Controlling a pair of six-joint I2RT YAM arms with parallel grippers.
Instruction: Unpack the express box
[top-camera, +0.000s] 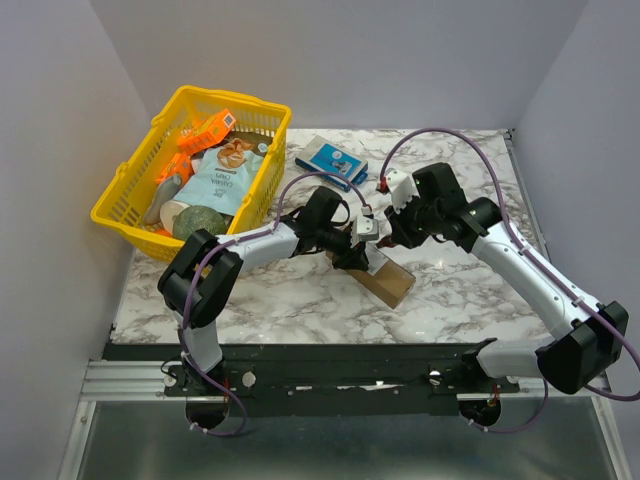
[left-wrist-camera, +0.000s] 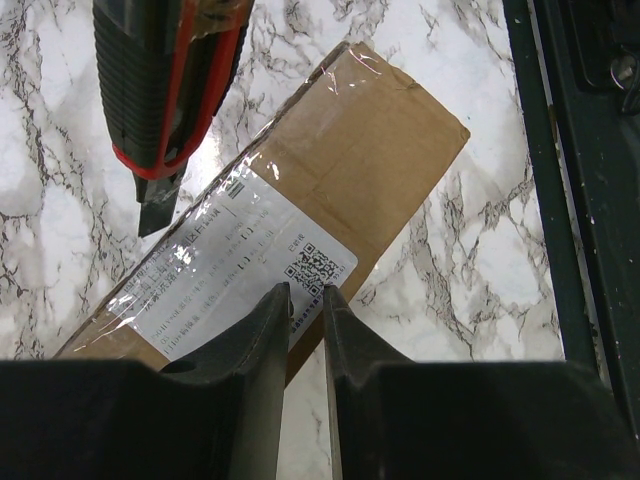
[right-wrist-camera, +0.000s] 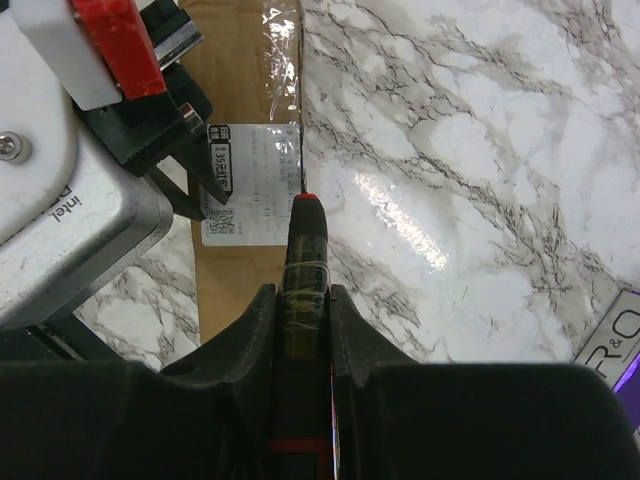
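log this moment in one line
right claw: shut on utility knife | blade: at express box edge | left claw: over label

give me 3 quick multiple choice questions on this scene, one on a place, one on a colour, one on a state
1. Where on the table does the yellow basket stand?
A. far left corner
B. far right corner
C. near edge, between the arm bases

2. What colour is the utility knife?
A. all yellow
B. black and red
C. green and white

3. What is the right gripper doing?
A. open, well clear of everything
B. shut on the blue box
C. shut on the utility knife

Answers:
1 A: in the top view the yellow basket sits at the far left of the table.
2 B: the utility knife has a black body with red trim.
3 C: the right gripper clamps the knife's handle, its tip over the express box.
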